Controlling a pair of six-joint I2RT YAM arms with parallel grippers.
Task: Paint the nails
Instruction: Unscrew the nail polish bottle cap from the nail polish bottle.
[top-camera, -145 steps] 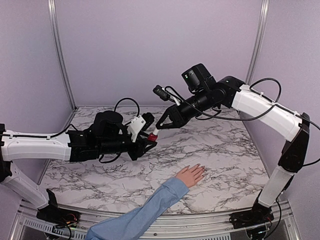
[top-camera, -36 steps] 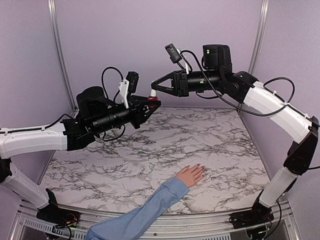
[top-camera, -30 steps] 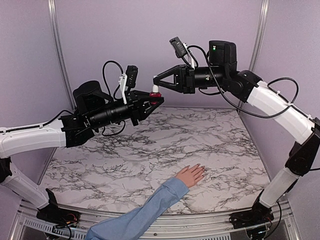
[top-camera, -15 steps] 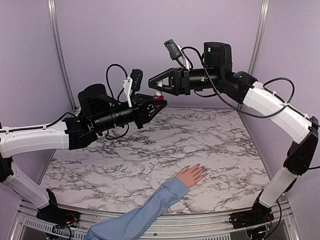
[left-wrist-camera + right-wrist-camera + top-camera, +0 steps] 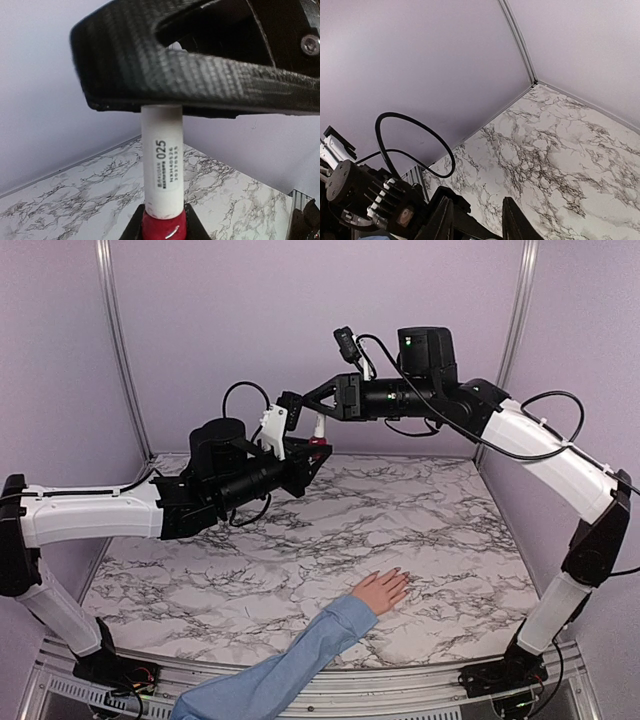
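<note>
honestly, the main risk is at the cap. the left gripper (image 5: 165, 229) is clamped on the red polish bottle (image 5: 318, 448), holding it upright high above the counter (image 5: 440, 530), with the white cap (image 5: 161, 165) standing up out of it. the right gripper (image 5: 476, 204) has its jaws apart. in the left wrist view one of its black fingers lies across the top of the cap, and its own camera shows just a sliver of the cap between the fingers. if it closes from this offset it could catch only the cap's edge, slip off, or lever the bottle sideways in the other grip.

twisting is a second worry. the left gripper looks to hold only the bottle's upper part, so it may turn with the cap instead of opening. a drop from this height could spill red polish onto the marble.

the nails (image 5: 401, 577) sit at the fingertips of the hand (image 5: 380, 591), lying flat near the front of the counter, well apart from both grippers. they are tiny, so a loaded brush carried that far could drip on the skin or the blue sleeve (image 5: 300, 660)
</note>
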